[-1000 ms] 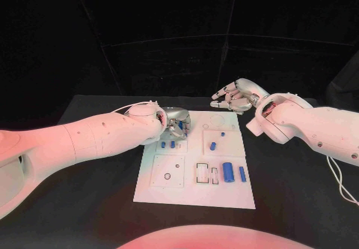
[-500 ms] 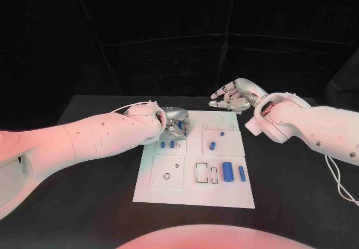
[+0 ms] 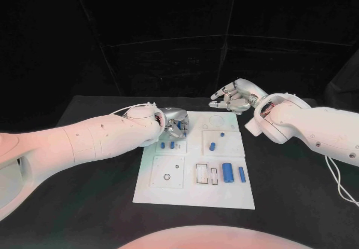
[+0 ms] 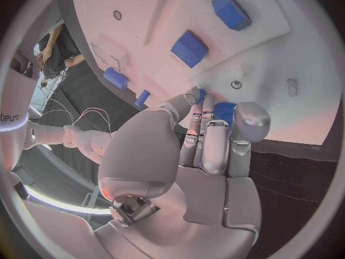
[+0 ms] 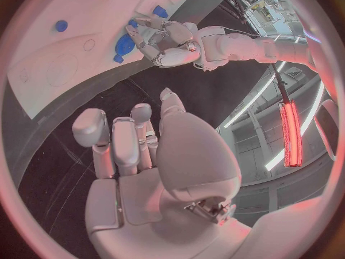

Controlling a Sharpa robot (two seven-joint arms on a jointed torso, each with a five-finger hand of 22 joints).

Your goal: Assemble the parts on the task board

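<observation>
The white task board (image 3: pixel 196 189) lies mid-table. My left hand (image 3: pixel 176 123) hovers over its far left corner with fingers curled, and pinches a small blue part (image 4: pixel 224 110) at its fingertips. That same left hand (image 5: pixel 169 40) and its blue part (image 5: pixel 129 45) also appear in the right wrist view. Two short blue parts (image 3: pixel 167 145) lie just below the hand. More blue parts sit mid-board (image 3: pixel 212 146) and at the right (image 3: pixel 227 173). My right hand (image 3: pixel 233 98) hangs beyond the board's far edge, fingers loosely bent, holding nothing.
Black table (image 3: pixel 299 176) surrounds the board on all sides. White rectangular recesses (image 3: pixel 203 173) and a square plate with small holes (image 3: pixel 167 172) mark the board's near half. My left forearm (image 3: pixel 82 142) crosses the table's left side.
</observation>
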